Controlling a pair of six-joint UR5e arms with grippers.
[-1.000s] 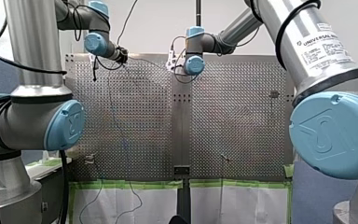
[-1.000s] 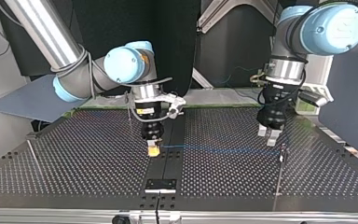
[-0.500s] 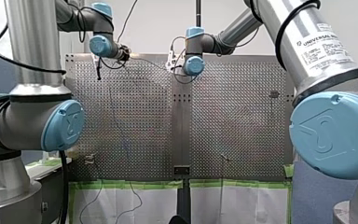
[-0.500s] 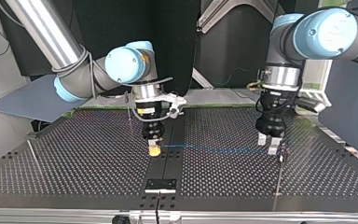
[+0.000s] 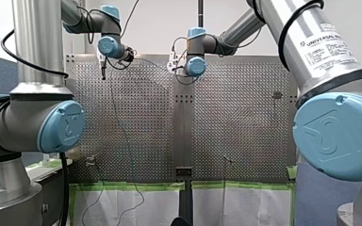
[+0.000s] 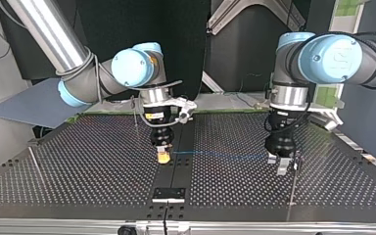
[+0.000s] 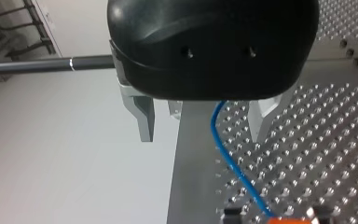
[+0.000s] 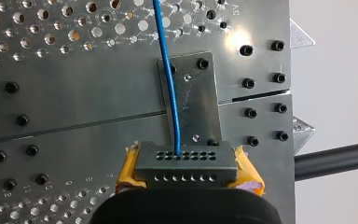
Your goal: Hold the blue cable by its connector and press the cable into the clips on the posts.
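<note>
In the right wrist view my right gripper [image 8: 187,176] is shut on the grey connector [image 8: 186,161], its yellow pads on either side. The blue cable [image 8: 168,79] leaves the connector and runs out over the perforated table. The top view shows the cable [image 6: 220,156] stretched level from my right gripper [image 6: 163,156] to my left gripper [image 6: 278,164]. My left gripper [image 7: 200,137] stands open, its metal fingers [image 7: 144,122] astride the cable [image 7: 228,163] without touching it. A thin post [image 6: 293,186] with a clip rises just beside it.
More thin posts stand at the top view's left [image 6: 35,165] and behind my right gripper [image 6: 136,116]. A small metal plate [image 8: 190,100] is bolted under the cable near the table's middle seam. A black bracket [image 6: 168,194] sits at the near edge.
My left arm has shifted a short way and dropped slightly lower, bringing its open gripper down over the cable next to the post. My right gripper has stayed put with the connector.
</note>
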